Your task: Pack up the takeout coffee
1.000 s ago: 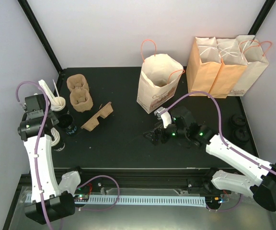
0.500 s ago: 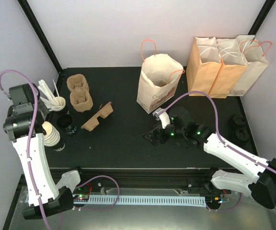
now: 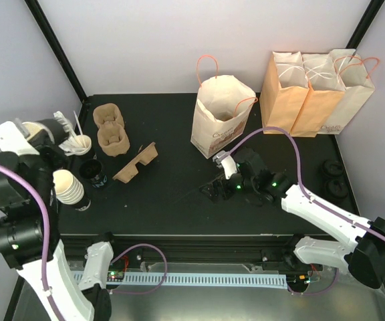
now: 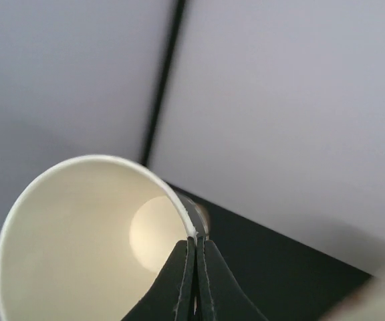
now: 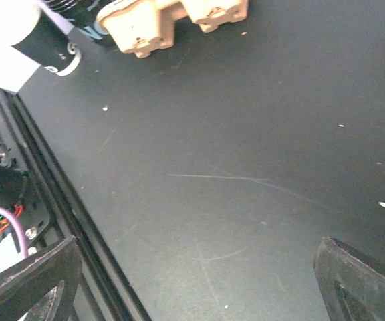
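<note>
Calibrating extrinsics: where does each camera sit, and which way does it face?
Top external: above and behind, facing down on the table; both arms show.
Left wrist: held high, facing the walls; left tool shut on the rim of a white cup.
Right wrist: low, facing the table's near-left edge; right tool open.
Shared: top and right wrist both see the cardboard carrier.

**Left arm high and pinching, right arm low with jaws wide**

The left arm (image 3: pixel 20 221) rears up close under the top camera, its wrist turned toward the left wall. The left gripper (image 4: pixel 196 242) has its two dark fingers (image 4: pixel 178 284) pressed together on the rim of a white paper cup (image 4: pixel 79 234). The right arm (image 3: pixel 319 210) reaches low toward mid-table. The right gripper (image 3: pixel 214 190) hangs just above the surface, jaws spread wide and holding nothing.
</note>
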You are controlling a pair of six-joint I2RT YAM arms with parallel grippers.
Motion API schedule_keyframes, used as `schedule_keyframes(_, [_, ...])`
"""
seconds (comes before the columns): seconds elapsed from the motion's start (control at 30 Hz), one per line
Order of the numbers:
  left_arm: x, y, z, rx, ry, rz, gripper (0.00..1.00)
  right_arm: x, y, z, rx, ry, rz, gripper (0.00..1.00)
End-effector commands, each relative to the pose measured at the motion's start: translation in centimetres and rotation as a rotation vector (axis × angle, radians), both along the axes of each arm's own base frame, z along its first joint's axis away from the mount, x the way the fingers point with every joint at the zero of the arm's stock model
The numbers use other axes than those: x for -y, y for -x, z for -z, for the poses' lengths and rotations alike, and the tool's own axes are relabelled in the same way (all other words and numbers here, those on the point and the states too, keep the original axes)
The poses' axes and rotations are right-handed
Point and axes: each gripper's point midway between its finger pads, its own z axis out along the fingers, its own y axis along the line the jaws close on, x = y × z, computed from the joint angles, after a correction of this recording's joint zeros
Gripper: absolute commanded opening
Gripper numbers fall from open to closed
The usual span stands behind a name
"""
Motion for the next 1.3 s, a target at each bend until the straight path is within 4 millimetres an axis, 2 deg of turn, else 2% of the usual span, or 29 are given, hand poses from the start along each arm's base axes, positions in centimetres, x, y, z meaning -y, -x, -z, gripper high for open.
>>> schedule_keyframes(0.0, [8.4,-3.0,-1.4,0.176,0.121,0.525,0.02,1.1,-1.8,-1.1,0.055,0.040,0.110,0.98])
schedule_keyframes(0.07, [11.0,-3.6,0.3,0.172,0.204,0.701,0.02,2.2,-2.7,-1.9,0.088,0.067,0.190,0.98])
schedule_keyframes(0.17, [13.2,-4.3,4.1,0.139,0.296,0.869,0.02,4.7,-4.1,-3.3,0.164,0.094,0.336,0.98])
schedule_keyframes(0.3, [14.0,-5.0,10.2,0.043,0.326,0.895,0.02,7.7,-5.1,-5.2,0.256,0.093,0.491,0.98])
schedule_keyframes(0.33, [14.7,-5.2,12.3,0.003,0.344,0.914,0.02,8.3,-5.2,-5.5,0.274,0.088,0.517,0.98])
schedule_keyframes(0.43, [17.2,-5.6,16.1,-0.088,0.361,0.972,0.02,9.8,-5.4,-6.2,0.309,0.082,0.594,0.98])
schedule_keyframes(0.6, [22.3,-6.3,20.9,-0.258,0.303,1.074,0.02,11.9,-5.9,-6.5,0.340,0.113,0.700,0.99])
schedule_keyframes(0.73, [25.6,-6.8,24.4,-0.474,0.069,1.088,0.01,12.9,-6.1,-6.3,0.338,0.154,0.750,0.99])
schedule_keyframes(0.9, [29.4,-7.5,26.8,-0.659,-0.320,1.060,0.02,13.9,-6.1,-5.2,0.308,0.207,0.794,0.99])
schedule_keyframes(1.0, [31.8,-8.1,27.4,-0.706,-0.467,1.038,0.02,14.7,-6.3,-4.5,0.272,0.251,0.834,0.99])
schedule_keyframes(1.17, [35.6,-8.3,27.6,-0.662,-0.542,1.072,0.02,16.0,-6.6,-3.8,0.227,0.263,0.889,0.99])
schedule_keyframes(1.27, [37.4,-8.5,28.5,-0.650,-0.567,1.087,0.02,16.2,-6.5,-3.8,0.222,0.250,0.894,0.99])
